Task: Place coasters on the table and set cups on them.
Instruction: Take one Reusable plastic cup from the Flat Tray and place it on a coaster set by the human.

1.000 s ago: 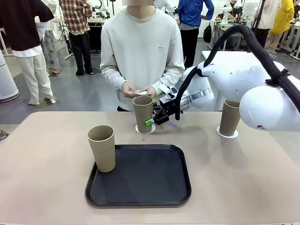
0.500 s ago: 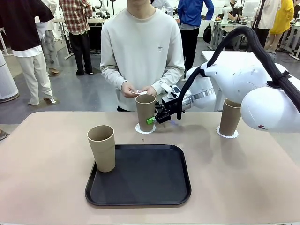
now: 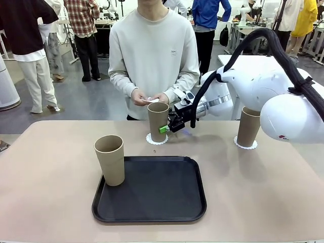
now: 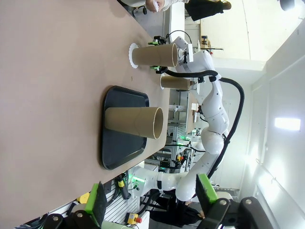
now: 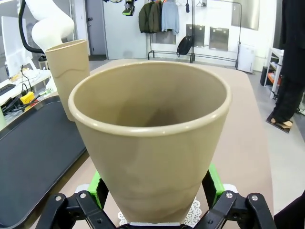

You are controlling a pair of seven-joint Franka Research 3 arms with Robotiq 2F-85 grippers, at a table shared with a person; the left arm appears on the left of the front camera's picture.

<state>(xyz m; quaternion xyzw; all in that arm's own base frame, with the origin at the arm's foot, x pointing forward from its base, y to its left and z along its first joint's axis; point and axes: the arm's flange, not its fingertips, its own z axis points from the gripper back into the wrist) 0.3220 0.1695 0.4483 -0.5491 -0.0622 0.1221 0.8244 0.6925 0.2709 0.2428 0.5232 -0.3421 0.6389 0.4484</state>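
The step in hand seems to be letting go of the middle cup (image 3: 158, 119), which is set on the middle coaster (image 3: 150, 139) at the far side of the table (image 3: 50, 167). To do it well, the fingers should be opened all the way first. Then the right gripper (image 5: 155, 188) should be pulled straight back, level and slow, so that the cup is not bumped or tipped and the thin coaster is not dragged out from under it. On the left, the left gripper (image 4: 152, 198) is held wide open with nothing in it, far from the cups. Next, the left cup (image 3: 110, 159) is seen standing upright on the left side of the black tray (image 3: 162, 192), with no coaster under it, so it is likely the one to be moved next. In the middle, the middle cup is found right between the two fingers of the right gripper, low down near its base, with a green pad close on each side. The fingers are spread wide, and the cup is free, not squeezed. Just behind it, a last coaster (image 3: 151, 99) is held in the person's hands (image 3: 139, 96). On the right, the right cup (image 3: 248, 126) is seen upright on the right coaster (image 3: 244, 146), well apart from the right gripper.
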